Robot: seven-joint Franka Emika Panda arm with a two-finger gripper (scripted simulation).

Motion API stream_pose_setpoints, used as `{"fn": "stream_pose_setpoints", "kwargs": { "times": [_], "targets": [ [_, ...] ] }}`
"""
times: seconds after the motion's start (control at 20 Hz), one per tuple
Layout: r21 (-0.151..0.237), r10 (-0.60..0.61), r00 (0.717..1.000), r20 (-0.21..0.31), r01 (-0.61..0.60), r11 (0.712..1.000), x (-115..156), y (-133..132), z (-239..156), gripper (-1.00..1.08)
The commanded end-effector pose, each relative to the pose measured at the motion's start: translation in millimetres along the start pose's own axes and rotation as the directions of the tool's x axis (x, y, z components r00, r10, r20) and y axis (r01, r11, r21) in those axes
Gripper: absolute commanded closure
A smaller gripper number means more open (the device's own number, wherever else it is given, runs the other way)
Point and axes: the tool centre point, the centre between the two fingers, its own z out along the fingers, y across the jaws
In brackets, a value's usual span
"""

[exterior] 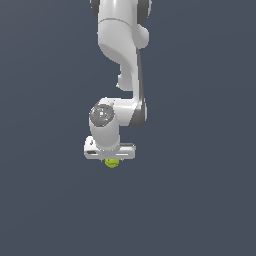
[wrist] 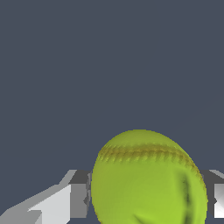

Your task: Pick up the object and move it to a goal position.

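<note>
Wrist view shows the fingers [wrist: 144, 197] pinching the ball [wrist: 146, 179]; keep squeezing firmly and carry it smoothly, without jerks.

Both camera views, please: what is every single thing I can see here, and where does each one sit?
ball: one, yellow-green with a darker stitched seam line; right under the robot's hand, between its fingers. In the exterior view only its lower edge peeks out below the hand.
ground: one, plain dark grey-blue, filling the background of both views; nothing else shows on it.
arm: one, white with dark grey joints, coming down from the top of the exterior view.
gripper: one, white, at the arm's lower end, pointing down over the ball.
fingers: two, light grey, one on each side of the ball in the wrist view. The jaws press on the ball.
</note>
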Motion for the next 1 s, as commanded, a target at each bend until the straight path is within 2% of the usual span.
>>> {"fn": "stream_pose_setpoints", "kwargs": {
  "times": [0.0,0.6,0.95],
  "targets": [
    [0.000,0.000,1.000,-0.002,0.000,1.000,8.3,5.7,-13.7,1.08],
    [0.000,0.000,1.000,-0.003,0.000,1.000,55.2,37.1,-86.1,1.08],
    [0.000,0.000,1.000,-0.003,0.000,1.000,72.7,48.2,-110.8,1.08]
  ]
}}
